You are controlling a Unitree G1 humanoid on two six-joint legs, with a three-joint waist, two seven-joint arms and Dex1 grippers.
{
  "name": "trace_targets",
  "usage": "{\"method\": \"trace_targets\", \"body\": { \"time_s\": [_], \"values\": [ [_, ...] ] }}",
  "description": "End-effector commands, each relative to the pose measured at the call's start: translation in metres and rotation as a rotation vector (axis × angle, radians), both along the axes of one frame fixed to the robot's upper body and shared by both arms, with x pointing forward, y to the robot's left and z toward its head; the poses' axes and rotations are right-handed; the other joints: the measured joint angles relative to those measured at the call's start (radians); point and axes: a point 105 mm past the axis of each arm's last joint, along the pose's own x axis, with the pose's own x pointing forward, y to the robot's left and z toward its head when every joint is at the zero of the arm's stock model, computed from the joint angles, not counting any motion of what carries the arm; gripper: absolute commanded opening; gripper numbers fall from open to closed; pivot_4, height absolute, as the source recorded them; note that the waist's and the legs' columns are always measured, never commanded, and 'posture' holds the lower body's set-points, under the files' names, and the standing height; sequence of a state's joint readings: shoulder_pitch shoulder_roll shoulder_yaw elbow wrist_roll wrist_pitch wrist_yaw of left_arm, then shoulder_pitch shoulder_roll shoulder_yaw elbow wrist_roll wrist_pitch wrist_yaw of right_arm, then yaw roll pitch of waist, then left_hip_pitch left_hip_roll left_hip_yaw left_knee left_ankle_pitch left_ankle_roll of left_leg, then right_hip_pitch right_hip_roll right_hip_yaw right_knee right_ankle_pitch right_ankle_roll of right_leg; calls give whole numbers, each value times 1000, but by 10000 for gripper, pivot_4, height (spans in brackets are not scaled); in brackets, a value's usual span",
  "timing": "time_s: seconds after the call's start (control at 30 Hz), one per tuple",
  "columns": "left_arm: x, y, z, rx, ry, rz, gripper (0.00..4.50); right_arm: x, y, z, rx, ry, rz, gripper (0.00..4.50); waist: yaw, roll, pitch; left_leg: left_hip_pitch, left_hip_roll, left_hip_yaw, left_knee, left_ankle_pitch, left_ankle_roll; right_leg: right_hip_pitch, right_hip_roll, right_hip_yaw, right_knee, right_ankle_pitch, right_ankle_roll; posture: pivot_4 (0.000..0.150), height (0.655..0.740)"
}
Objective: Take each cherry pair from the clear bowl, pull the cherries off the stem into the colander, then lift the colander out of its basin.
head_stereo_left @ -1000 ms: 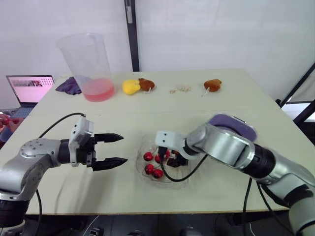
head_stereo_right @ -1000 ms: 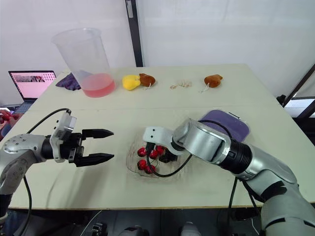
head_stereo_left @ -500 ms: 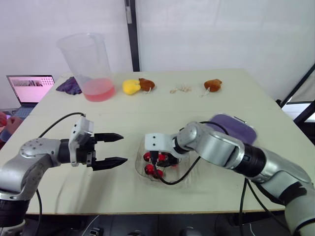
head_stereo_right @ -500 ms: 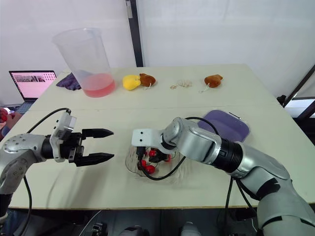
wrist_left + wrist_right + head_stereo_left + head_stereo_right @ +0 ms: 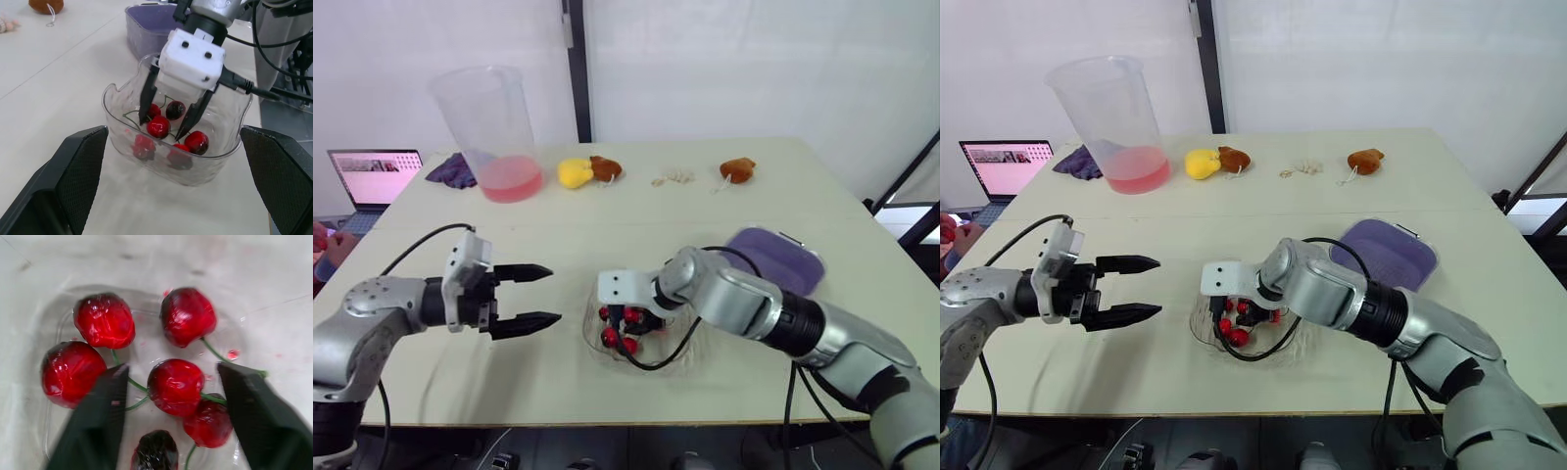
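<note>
The clear bowl (image 5: 680, 343) sits near the table's front edge and holds several red cherries (image 5: 104, 321) on green stems. My right gripper (image 5: 161, 128) reaches down into the bowl, open, with its fingers (image 5: 98, 426) on either side of one red cherry (image 5: 176, 387) without closing on it. My left gripper (image 5: 553, 294) hovers open just left of the bowl, pointing at it, with nothing between its fingers. The purple colander in its basin (image 5: 783, 257) stands behind and to the right of the bowl.
A big clear jug with pink liquid (image 5: 494, 127) stands at the back left beside a purple cloth (image 5: 450, 171). Yellow and brown soft toys (image 5: 573, 173), a string bundle (image 5: 671, 178) and another brown toy (image 5: 736, 168) line the back. A laptop (image 5: 374, 176) and a person's hand (image 5: 323, 250) are at the far left.
My right gripper has slid left across the bowl and now stands over the cherries on its left side. The left gripper has drifted slightly left, still open.
</note>
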State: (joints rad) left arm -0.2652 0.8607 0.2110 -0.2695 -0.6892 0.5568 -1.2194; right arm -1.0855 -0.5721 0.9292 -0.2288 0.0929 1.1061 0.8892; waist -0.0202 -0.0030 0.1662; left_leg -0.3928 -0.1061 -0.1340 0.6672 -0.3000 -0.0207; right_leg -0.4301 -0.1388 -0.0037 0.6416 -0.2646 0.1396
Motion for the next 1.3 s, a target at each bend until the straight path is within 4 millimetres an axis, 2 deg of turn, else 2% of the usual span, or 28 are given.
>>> {"method": "trace_targets", "body": {
  "time_s": [0.03,0.23,0.43,0.53,0.6,0.7,0.8,0.87,1.0,1.17,1.3],
  "values": [
    [-3,0,10,1,-49,-14,45000,2,2,4,-8,-32,10,10174,0,0,0,0,0,0,0,0,0,0,0,0,0,0,0,1500,7400],
    [-3,-1,9,0,-49,-16,45000,3,-1,7,-16,-46,12,10174,0,0,0,0,0,0,0,0,0,0,0,0,0,0,0,1500,7400],
    [0,-1,14,-53,-43,-3,45000,-2,0,39,47,-123,90,10174,1,0,0,0,0,0,0,0,0,0,0,0,4,0,0,1500,7400],
    [12,-4,40,-217,-50,39,45000,-16,1,70,129,-247,263,10174,7,0,0,0,0,0,0,0,0,-1,0,0,4,0,0,1500,7400],
    [19,-4,56,-308,-50,62,45000,-22,-2,84,120,-383,386,10174,11,-2,0,0,-1,0,1,0,0,-1,0,0,4,0,0,1500,7400],
    [33,-3,70,-387,-31,123,45000,-21,-3,104,123,-561,472,10174,2,-3,-1,0,-1,0,2,0,0,0,0,0,4,0,0,1500,7400],
    [51,-7,83,-434,-36,202,45000,-12,3,139,194,-814,492,10174,-1,-3,-1,1,0,1,1,1,-1,-1,0,0,4,0,0,1500,7400],
    [59,-13,90,-454,-8,216,45000,-5,4,151,180,-952,496,10174,0,-3,-1,1,0,1,1,1,-2,-1,1,0,5,0,0,1500,7400],
    [66,-29,100,-493,158,169,45000,-3,8,163,122,-1151,548,10174,4,-4,-1,0,-1,0,2,1,-2,-1,0,1,5,0,0,1500,7400],
    [62,-35,111,-470,111,69,45000,-1,10,163,84,-1227,582,10174,-5,-4,-1,1,0,1,1,1,-2,-1,1,1,6,0,0,1500,7400],
    [52,-41,116,-465,74,-24,45000,-7,14,162,132,-1197,573,10174,-16,-4,-1,0,0,1,1,1,-2,-1,1,1,6,0,0,1500,7400]
  ]
}}
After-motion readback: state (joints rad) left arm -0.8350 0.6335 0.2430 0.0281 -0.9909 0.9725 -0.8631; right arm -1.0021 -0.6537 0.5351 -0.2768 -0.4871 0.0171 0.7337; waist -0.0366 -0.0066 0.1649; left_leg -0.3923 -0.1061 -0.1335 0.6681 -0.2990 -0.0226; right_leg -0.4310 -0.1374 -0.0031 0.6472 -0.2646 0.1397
